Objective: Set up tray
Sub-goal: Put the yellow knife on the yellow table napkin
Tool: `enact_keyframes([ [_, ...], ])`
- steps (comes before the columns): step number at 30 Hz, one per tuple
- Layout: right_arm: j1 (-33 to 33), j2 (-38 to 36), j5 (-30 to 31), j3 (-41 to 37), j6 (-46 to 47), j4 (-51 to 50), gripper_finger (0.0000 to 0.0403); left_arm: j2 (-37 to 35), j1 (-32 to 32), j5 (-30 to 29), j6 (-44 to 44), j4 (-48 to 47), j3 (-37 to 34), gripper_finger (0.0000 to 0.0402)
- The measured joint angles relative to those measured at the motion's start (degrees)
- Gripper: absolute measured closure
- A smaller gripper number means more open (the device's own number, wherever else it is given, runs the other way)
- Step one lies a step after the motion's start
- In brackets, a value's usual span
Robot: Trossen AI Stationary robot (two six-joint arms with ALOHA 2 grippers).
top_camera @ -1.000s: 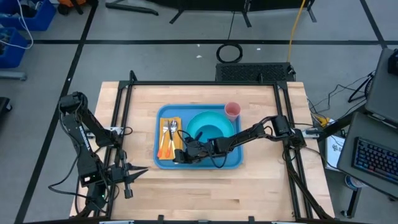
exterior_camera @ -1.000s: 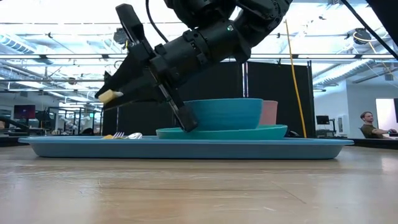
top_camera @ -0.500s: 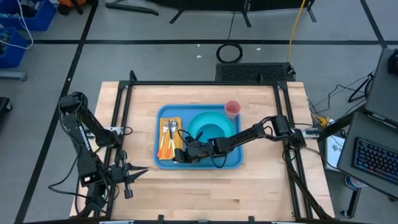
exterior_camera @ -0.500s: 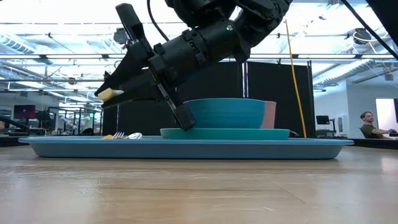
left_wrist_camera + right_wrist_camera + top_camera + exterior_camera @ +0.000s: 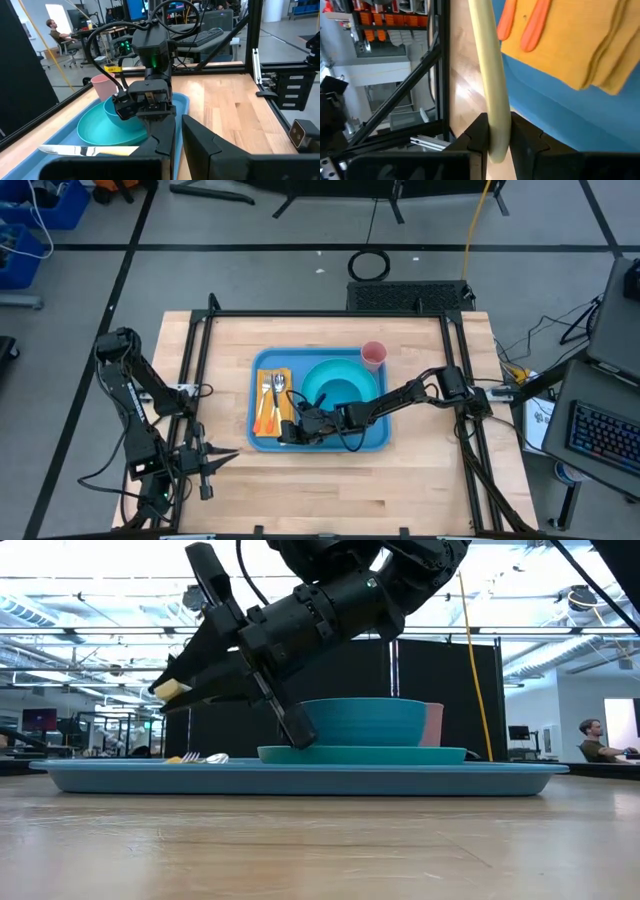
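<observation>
The tray (image 5: 318,442), a large blue plastic rectangle with rounded corners and a raised rim, lies flat near the middle of the pale wooden table (image 5: 330,490). It looks stiff and light for its size, smooth and likely a little slippery; loaded as it is, I judge it best taken by the raised rim on two opposite sides and kept level, since one-sided lifting would let the contents slide.

On the tray sit a round turquoise plate (image 5: 440,753) with a turquoise bowl (image 5: 335,387) on it, a pink cup (image 5: 374,356) at the far corner, and an orange-yellow folded napkin (image 5: 270,415) carrying a metal fork (image 5: 277,389) and what seem to be orange-handled pieces of cutlery, though the high view is too small to be sure.

The right gripper (image 5: 289,431) hangs over the near part of the tray, just beside the napkin, its fingers (image 5: 479,136) clamped on the cream handle of a table knife (image 5: 492,95). In the low view the knife's handle end pokes out of the gripper above the tray, clear of its surface. The knife is thin, rigid and smooth, so it could twist in the pinch; setting it flat beside the fork seems to be the step in hand.

The left gripper (image 5: 200,470) waits above the table's left near part, fingers close together and holding nothing
</observation>
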Motion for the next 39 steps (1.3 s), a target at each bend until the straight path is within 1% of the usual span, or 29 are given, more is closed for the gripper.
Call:
enact_keyframes([
  [7, -0.39, 0.0, 0.22, 0.0, -1.16, -1.34, 0.0357, 0.18, 0.02, 0.15, -0.48, 0.02, 0.0, 0.0364],
  [11, -0.47, 0.0, 1.52, 0.0, -1.7, -2.29, 0.0357, 0.74, 0.02, 0.15, -0.93, 0.03, 0.0, 0.0364],
  [20, -1.39, -0.07, 0.77, 0.0, -2.97, -3.8, 0.0359, 0.81, 0.02, 0.15, -1.16, 0.07, 0.0, 0.0364],
  [39, -1.55, -0.17, -0.19, 0.0, -1.94, -3.51, 0.0349, 0.85, 0.02, 0.13, -1.25, 0.13, 0.0, 0.0364],
])
